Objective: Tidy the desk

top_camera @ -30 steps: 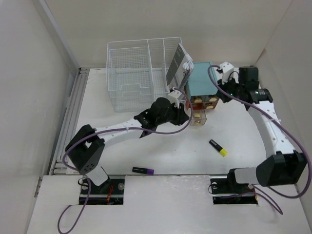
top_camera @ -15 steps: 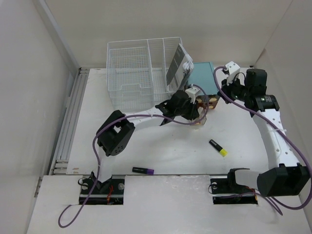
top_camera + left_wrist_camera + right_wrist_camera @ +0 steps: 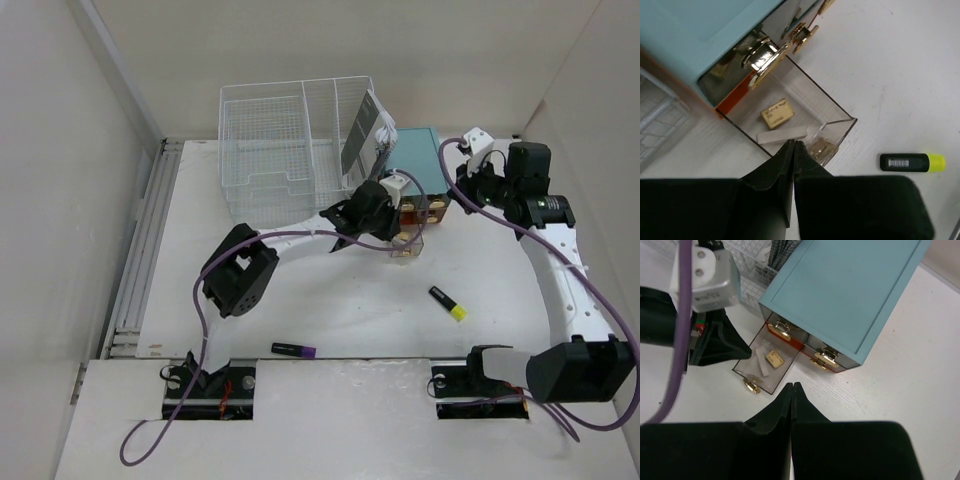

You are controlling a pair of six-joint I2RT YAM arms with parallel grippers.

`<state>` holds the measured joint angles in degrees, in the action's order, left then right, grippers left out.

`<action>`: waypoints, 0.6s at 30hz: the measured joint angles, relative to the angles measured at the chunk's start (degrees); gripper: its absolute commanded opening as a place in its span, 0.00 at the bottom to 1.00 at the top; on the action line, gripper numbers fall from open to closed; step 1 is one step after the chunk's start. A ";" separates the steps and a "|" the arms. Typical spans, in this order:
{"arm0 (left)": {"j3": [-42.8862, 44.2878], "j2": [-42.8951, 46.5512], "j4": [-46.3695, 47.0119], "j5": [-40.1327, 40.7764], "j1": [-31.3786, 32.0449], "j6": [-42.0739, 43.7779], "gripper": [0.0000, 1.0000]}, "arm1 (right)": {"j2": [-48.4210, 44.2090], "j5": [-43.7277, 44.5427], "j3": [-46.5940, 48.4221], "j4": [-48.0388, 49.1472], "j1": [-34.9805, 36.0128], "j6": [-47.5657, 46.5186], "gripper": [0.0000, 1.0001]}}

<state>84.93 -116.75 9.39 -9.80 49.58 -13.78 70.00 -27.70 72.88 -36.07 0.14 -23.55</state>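
Desk [image 3: 330,300] is spreading under everything, carrying one purple marker [image 3: 293,350] nearest and one yellow highlighter [image 3: 447,303] beyond. Left claw [image 3: 792,145] and right claw [image 3: 791,386] are both sitting pinched shut, empty, the left one hiding part of the clear drawer [image 3: 812,107]'s front handle. That drawer, standing pulled out of the teal box [image 3: 850,285], is holding one gold block [image 3: 776,113] and one white stick [image 3: 781,135].

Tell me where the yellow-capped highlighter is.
In the top view the highlighter lies on the desk, right of centre, nearer the arm bases than the pulled-out clear drawer.
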 measured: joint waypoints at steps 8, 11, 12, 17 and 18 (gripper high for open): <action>-16.85 19.80 1.77 3.52 0.85 0.15 0.00 | 6.64 -8.92 0.50 -13.27 -0.24 -21.40 0.06; -26.18 32.04 5.07 4.96 1.51 -0.44 0.00 | 11.52 -10.91 0.44 -20.39 0.07 -33.16 0.08; -29.24 35.85 6.34 5.57 1.75 -0.70 0.03 | 12.74 -10.88 0.20 -22.14 0.37 -36.68 0.08; -40.54 47.12 8.72 8.41 1.81 -2.89 0.41 | 13.66 -9.22 -3.93 -23.10 7.17 -44.33 0.08; -42.23 48.33 8.72 9.01 1.79 -3.50 0.45 | 13.68 -8.50 -4.85 -22.40 9.11 -44.37 0.08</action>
<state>42.70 -68.42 18.11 -0.80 51.37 -17.28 83.68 -36.21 68.03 -58.48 9.26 -67.92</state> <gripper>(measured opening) 0.373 0.077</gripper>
